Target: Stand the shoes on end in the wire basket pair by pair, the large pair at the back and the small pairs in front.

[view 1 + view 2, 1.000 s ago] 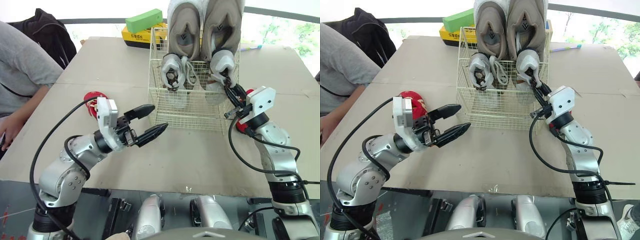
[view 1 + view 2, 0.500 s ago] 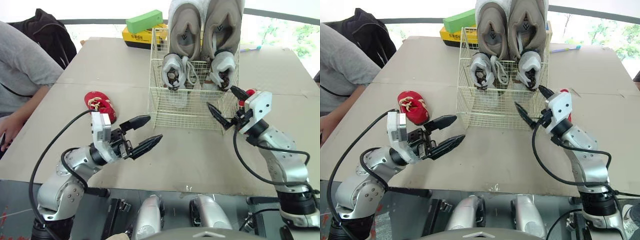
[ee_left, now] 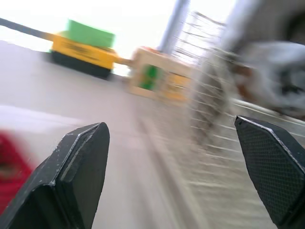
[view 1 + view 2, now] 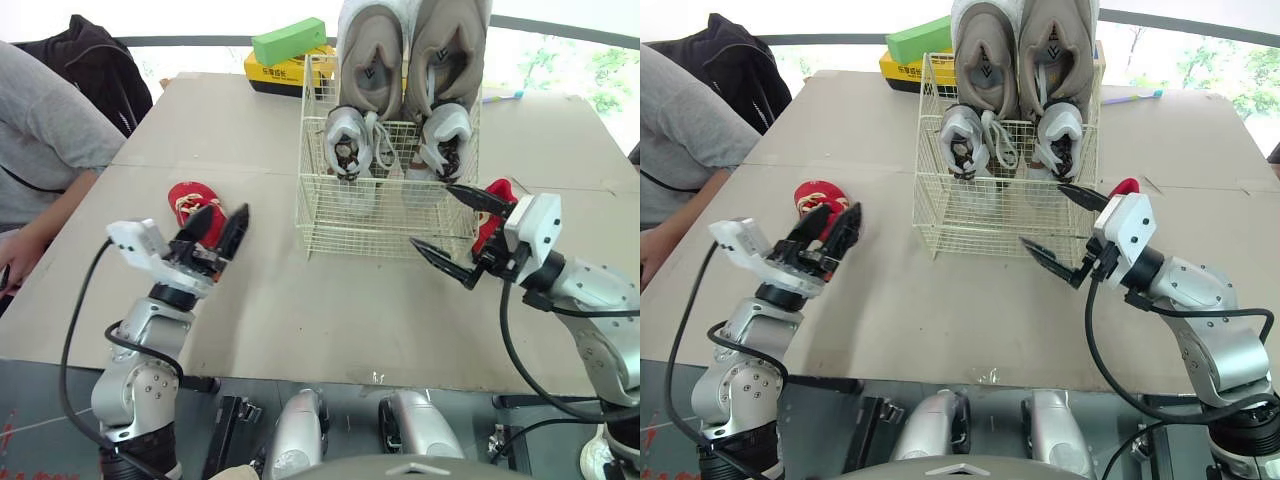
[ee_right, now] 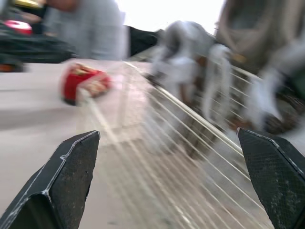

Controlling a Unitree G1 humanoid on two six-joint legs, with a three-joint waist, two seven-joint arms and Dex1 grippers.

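On the table [image 4: 300, 320], from the head, the wire basket [image 4: 380, 238] holds a big tan pair [image 4: 410, 50] standing on end at the far side, with a small grey pair [image 4: 347, 140] in front. One small red shoe [image 4: 188, 198] lies left of the basket, just beyond the spread left claw [image 4: 218, 228]. A second red shoe [image 4: 492, 218] lies at the basket's right, behind the spread right claw [image 4: 430, 214].

From the left wrist, wide-apart fingers [image 3: 76, 181] face the basket.

From the right wrist, the fingers [image 5: 71, 181] gape before the basket wires.
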